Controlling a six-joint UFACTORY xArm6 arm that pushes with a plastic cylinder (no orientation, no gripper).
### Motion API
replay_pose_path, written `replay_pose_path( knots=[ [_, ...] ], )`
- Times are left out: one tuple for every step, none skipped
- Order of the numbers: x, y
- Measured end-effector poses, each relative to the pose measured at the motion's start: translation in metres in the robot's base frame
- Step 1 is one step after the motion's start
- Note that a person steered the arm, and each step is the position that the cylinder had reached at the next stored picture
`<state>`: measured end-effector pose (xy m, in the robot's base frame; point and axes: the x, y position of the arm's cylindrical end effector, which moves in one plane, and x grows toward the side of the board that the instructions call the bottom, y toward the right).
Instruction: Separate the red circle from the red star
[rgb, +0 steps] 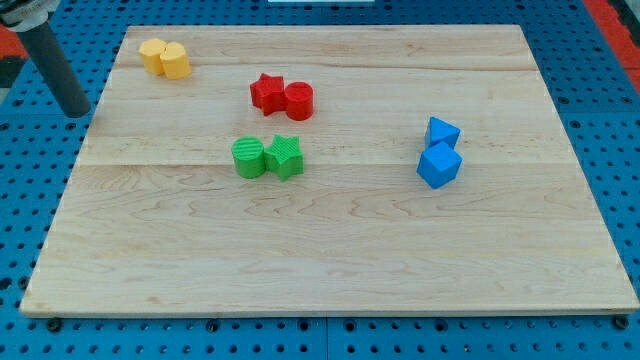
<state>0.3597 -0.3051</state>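
Note:
The red star (266, 92) and the red circle (298, 100) lie touching each other on the wooden board (330, 250), upper middle, star on the left. My tip (76, 112) is the lower end of a dark rod at the view's far left, just off the board's left edge, far left of both red blocks.
A green circle (248, 158) and a green star (284, 156) touch just below the red pair. Two yellow blocks (165, 58) sit at the top left. A blue triangle (441, 132) and a blue cube (439, 165) sit at the right.

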Motion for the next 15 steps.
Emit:
replay_pose_path(
  knots=[
    [0.000, 0.006],
    [0.000, 0.010],
    [0.000, 0.015],
    [-0.010, 0.067],
    [-0.039, 0.121],
    [-0.043, 0.216],
    [-0.015, 0.289],
    [-0.008, 0.336],
    [-0.030, 0.359],
    [-0.002, 0.389],
    [0.015, 0.390],
    [0.029, 0.390],
    [0.029, 0.406],
    [0.071, 0.349],
    [0.137, 0.344]
  ],
)
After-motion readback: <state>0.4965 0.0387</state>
